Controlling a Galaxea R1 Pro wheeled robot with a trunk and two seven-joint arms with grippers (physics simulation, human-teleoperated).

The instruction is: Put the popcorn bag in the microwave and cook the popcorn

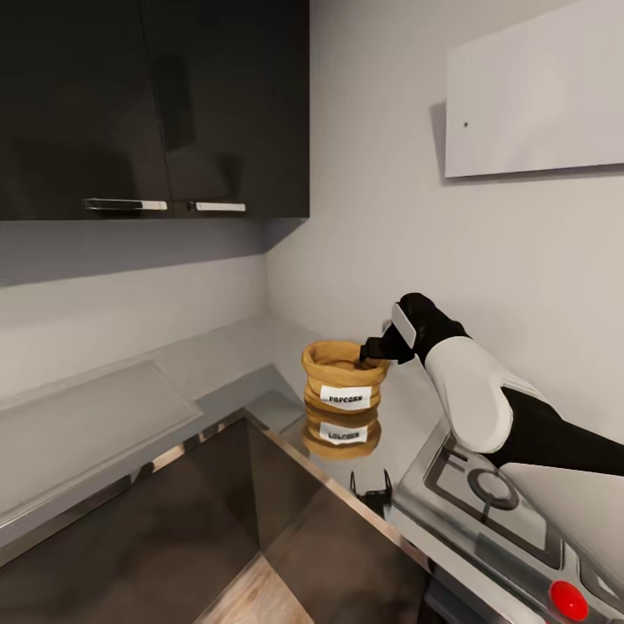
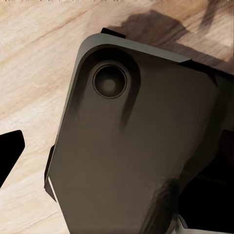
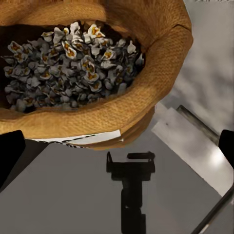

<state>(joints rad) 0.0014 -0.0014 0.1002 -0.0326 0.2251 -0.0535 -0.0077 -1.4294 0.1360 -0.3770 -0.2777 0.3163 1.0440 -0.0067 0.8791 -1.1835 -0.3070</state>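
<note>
Bag [image 1: 345,378]: upright near the countertop's [image 1: 260,347] back corner, popcorn [image 3: 68,63] heaped inside.
Right gripper [image 1: 373,348]: fingers apart, at the bag's rim.
Left gripper: cannot tell.

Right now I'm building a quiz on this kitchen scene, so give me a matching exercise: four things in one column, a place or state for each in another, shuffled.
Things:
1. popcorn bag
2. popcorn
3. right end effector
4. upper cabinets

Places or states:
A. dark, on the wall above the counter
B. heaped inside the sack
C. at the sack's rolled rim
D. standing upright on the glossy countertop

Pairs: 1-D, 2-B, 3-C, 4-A
</note>
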